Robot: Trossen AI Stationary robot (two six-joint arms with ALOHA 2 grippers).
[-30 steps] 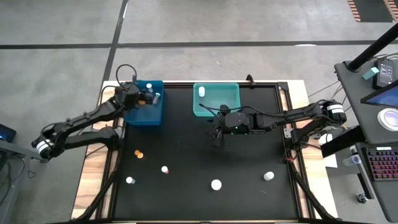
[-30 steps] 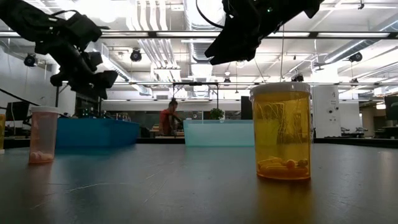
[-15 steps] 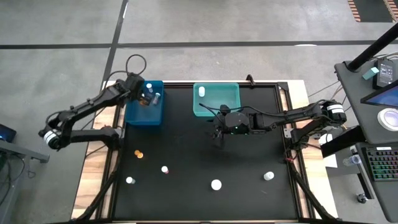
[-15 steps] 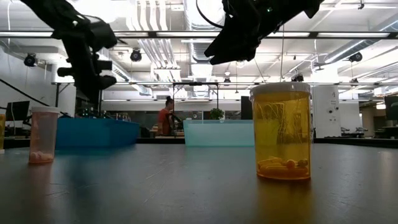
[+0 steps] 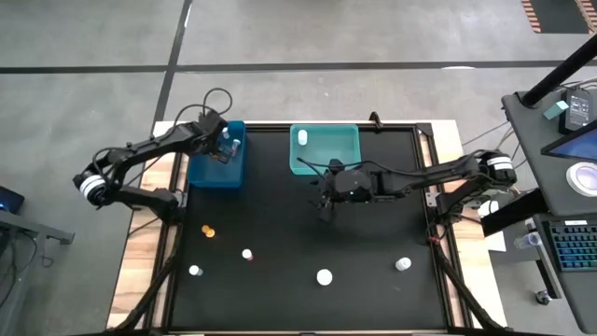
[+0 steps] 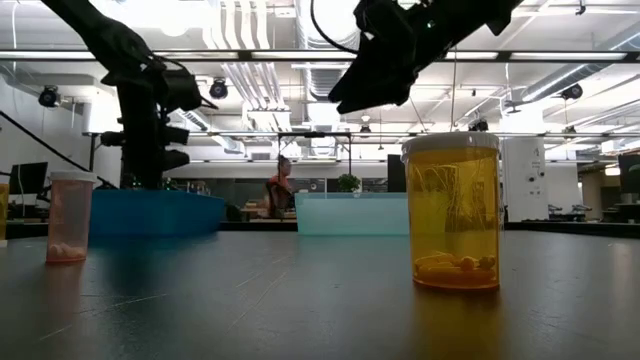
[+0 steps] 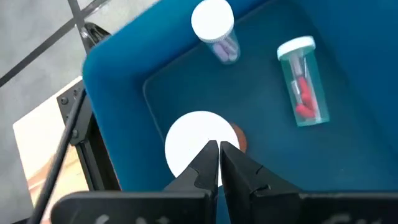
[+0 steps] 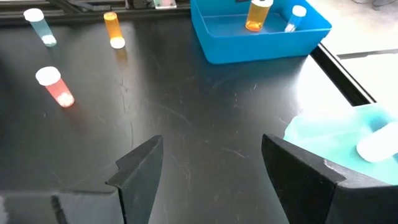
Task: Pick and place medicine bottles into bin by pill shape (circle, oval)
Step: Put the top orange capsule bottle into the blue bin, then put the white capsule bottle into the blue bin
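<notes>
My left gripper (image 5: 222, 143) is shut and points down into the blue bin (image 5: 219, 174). In the left wrist view its tips (image 7: 218, 148) stand over the white cap (image 7: 189, 140) of an amber bottle standing in the bin. One clear bottle lies on the bin's floor and another stands upright. My right gripper (image 5: 324, 201) is open and empty above the table, just near of the teal bin (image 5: 326, 157), which holds a white bottle (image 5: 301, 137). Several bottles stand on the black table, such as an amber one (image 5: 207, 230) and white-capped ones (image 5: 324, 277) (image 5: 403, 264). My left gripper's shut tips come from above over the amber bottle's white cap (image 7: 186, 146). I cannot tell whether they touch it. The bottle stands upright on the bin's floor.
In the low view a large amber bottle (image 6: 452, 212) stands close by and a pink one (image 6: 68, 215) stands at the left. The right wrist view shows further bottles (image 8: 55, 84) (image 8: 113, 28) on the table toward the blue bin (image 8: 261, 34). A person shows in the room far behind.
My left gripper has moved a little toward the table's right over the blue bin, gone down, and tipped from a slant to point straight down. My right gripper has stayed almost still.
</notes>
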